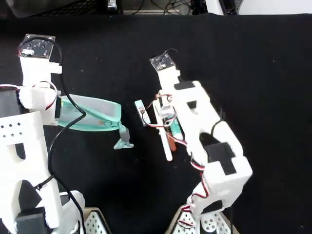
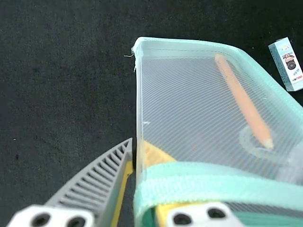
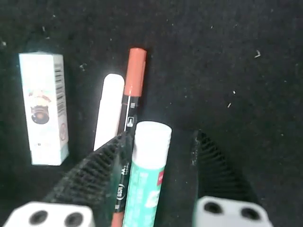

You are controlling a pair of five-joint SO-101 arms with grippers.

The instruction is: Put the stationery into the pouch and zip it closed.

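Observation:
The mint-green see-through pouch (image 1: pixel 95 113) is held up above the black table, and my left gripper (image 1: pixel 58 110) is shut on its end. In the left wrist view the pouch (image 2: pixel 189 118) holds an orange pencil (image 2: pixel 244 101), with my left gripper (image 2: pixel 137 153) pinching its edge. My right gripper (image 3: pixel 158 142) is open low over the table, its jaws either side of a green-and-white glue stick (image 3: pixel 149 175). Beside the stick lie a red-brown pen (image 3: pixel 131 90), a white stick (image 3: pixel 108 111) and a small box (image 3: pixel 45 109). From above, my right gripper (image 1: pixel 168 134) covers part of the pen and the glue stick.
The small box (image 1: pixel 141 112) lies between the pouch's free end and the right arm; it is also the small box (image 2: pixel 288 64) beyond the pouch. A grey-green tab (image 1: pixel 123 138) trails from the pouch's corner. Both arm bases stand at the near edge.

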